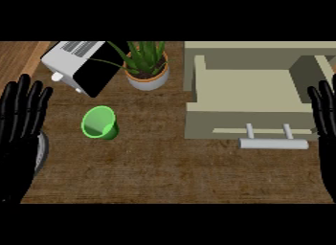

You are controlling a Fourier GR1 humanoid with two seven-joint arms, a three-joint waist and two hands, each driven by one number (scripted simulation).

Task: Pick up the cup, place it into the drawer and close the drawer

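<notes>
cup [99, 123]: green, tapered, on counter [170, 172] | drawer [244, 88]: open | left hand [15, 127], right hand [333, 119]: fingers straight, empty

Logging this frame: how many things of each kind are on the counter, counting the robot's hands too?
Green cup: 1
Potted plant: 1
Toaster: 1
Open drawer: 1
Hands: 2, the left hand and the right hand
Grey edge beside the left hand: mostly hidden, not counted
Total: 6
</notes>
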